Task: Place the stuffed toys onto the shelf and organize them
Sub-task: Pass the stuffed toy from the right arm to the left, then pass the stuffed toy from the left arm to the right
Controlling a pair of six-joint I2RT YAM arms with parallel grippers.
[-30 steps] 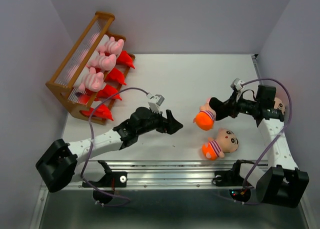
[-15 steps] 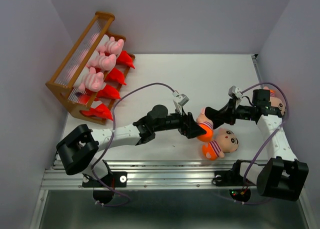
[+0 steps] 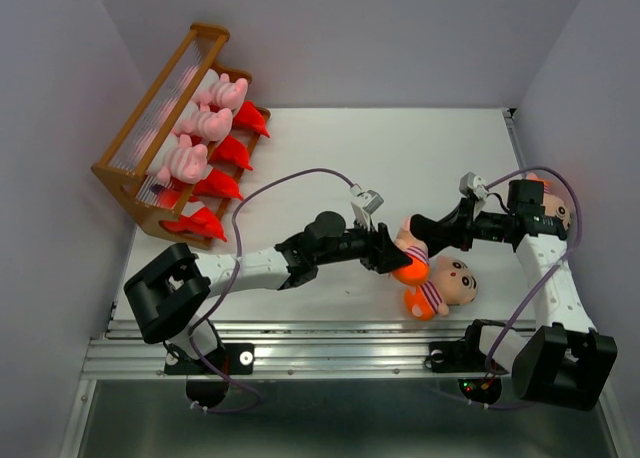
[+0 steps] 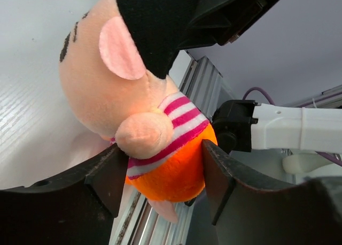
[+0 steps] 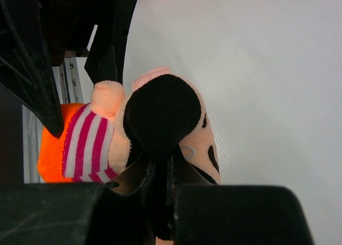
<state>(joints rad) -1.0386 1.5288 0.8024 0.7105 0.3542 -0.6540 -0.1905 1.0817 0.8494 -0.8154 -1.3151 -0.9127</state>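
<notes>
Doll (image 4: 133,106): I see it held off the table (image 3: 350,148) between the two arms, right of centre, black hair toward the right arm and orange bottom toward the left arm.
Right gripper (image 3: 422,228): clenched on the doll's black hair; my wrist view shows the tuft pinched between the fingers.
Left gripper (image 3: 392,258): jaws apart, one finger on each side of the doll's orange bottom and striped shirt. Both look to be at the fabric, but I cannot tell whether they are pressing it or only beside it.
Second doll (image 3: 442,286): lying on the table just below the held one, head to the right, near the front rail.
Third doll (image 3: 560,211): by the right wall, mostly hidden behind the right arm.
Shelf (image 3: 112,170): far left corner, set at an angle to the table edge.
Pigs (image 3: 205,123): three in a row on an upper tier.
Monsters (image 3: 222,156): four in a row on the tier in front of the pigs.
</notes>
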